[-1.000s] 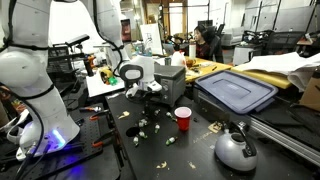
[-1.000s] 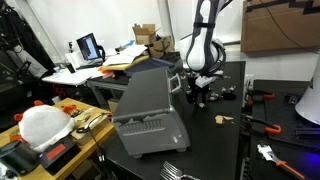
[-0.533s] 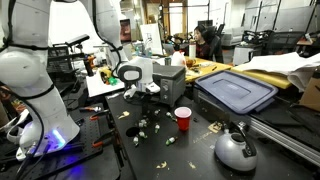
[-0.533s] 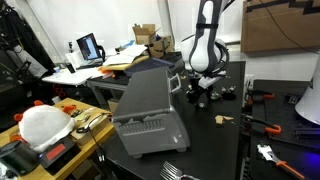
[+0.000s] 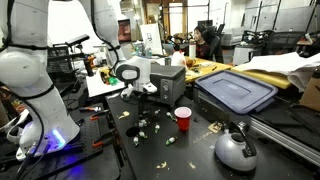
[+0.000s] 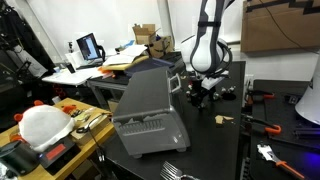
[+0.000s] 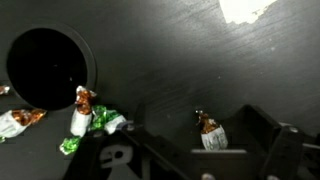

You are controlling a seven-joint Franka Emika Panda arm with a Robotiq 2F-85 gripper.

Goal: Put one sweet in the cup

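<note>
The sweet (image 7: 210,133) looks light, with a crinkly, slippery wrapper. I would pinch across its body, not the twisted end. The jaws of the gripper (image 5: 140,92) stand wide over it.

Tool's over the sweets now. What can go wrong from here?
1. The sweet below the open tool is small; the grip may slip off or catch only its wrapper.
2. A cluster of sweets lies close beside it; the tool might drag a second one along.
3. The cup stands apart; an off-centre release may miss it.
</note>
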